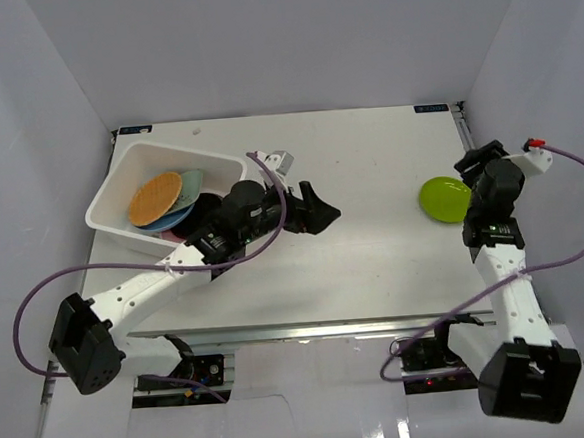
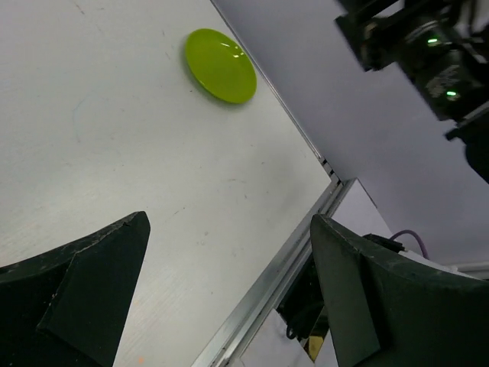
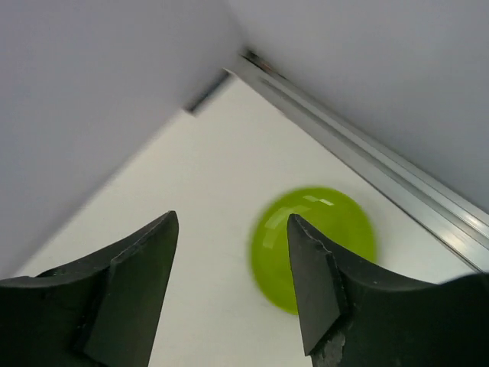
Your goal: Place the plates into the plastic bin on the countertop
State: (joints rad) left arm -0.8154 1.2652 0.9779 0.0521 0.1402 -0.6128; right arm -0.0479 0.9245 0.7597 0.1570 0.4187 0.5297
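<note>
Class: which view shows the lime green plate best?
Left wrist: the lime green plate is whole and sharp. Top view shows it whole but small; right wrist shows it blurred, partly behind a finger.

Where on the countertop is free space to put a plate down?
Free: the back strip between the plastic bin and the lime green plate; the near middle, from the left gripper to the rail. Crowded: inside the bin.

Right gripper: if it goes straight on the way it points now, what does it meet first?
Probably the back wall, above the countertop; depth unclear.
</note>
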